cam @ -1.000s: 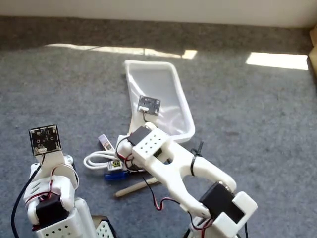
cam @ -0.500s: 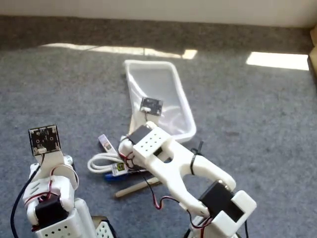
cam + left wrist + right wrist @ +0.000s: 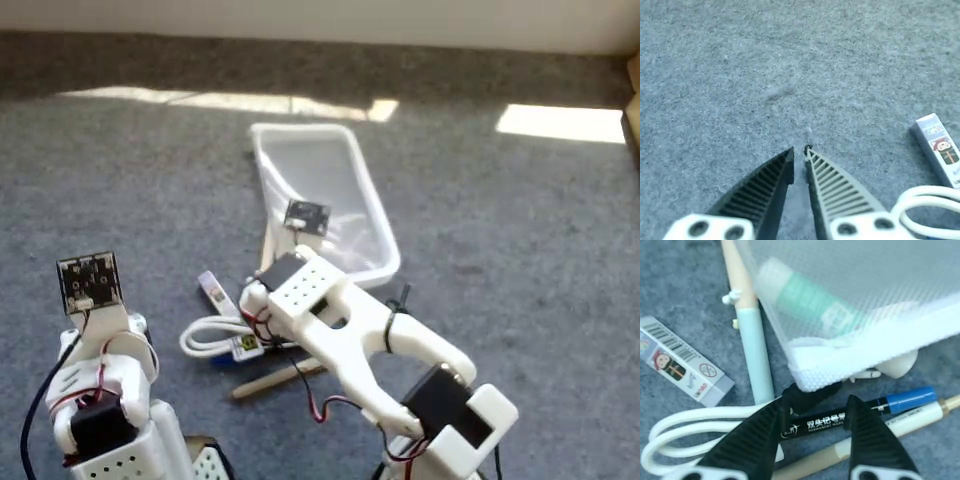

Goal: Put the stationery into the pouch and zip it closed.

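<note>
Pouch (image 3: 335, 175): translucent mesh, lying flat in the middle of the grey carpet (image 3: 520, 260). A green-and-white tube (image 3: 805, 297) shows inside through the mesh.
Right gripper (image 3: 815, 407): released, its jaws spread wide over the pouch's near corner and a black marker (image 3: 825, 420) with a blue cap. Nothing is clamped between them.
Left gripper (image 3: 799, 150): clenched almost tip to tip and empty, above bare carpet toward the near left corner.
Loose stationery: a boxed eraser (image 3: 682, 367), a pale blue pen (image 3: 756, 352) and a beige pen (image 3: 905, 424) lie on the carpet just beside the pouch's near end.
White cable (image 3: 210, 335): looped, beside the marker, between the eraser and the carpet's near edge.
</note>
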{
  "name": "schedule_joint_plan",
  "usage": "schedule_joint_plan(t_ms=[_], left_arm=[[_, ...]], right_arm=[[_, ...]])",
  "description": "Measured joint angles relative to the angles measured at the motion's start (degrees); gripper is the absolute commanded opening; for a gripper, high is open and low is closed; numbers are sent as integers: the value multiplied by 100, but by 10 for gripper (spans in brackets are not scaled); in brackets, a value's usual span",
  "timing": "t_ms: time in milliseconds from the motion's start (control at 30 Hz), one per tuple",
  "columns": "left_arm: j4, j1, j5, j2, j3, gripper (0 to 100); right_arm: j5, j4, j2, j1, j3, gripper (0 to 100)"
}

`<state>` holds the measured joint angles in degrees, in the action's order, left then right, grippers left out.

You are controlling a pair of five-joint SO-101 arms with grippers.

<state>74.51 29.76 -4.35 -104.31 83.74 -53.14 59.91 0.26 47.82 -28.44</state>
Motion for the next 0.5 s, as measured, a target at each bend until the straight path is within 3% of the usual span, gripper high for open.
schedule_joint_plan(t_ms=[333, 500], left_arm=[[0, 0, 0, 0, 0, 60], [0, 0, 0, 0, 0, 60]], right_arm=[[-9, -308, 413, 0, -18, 175], [-9, -316, 545, 0, -9, 43]])
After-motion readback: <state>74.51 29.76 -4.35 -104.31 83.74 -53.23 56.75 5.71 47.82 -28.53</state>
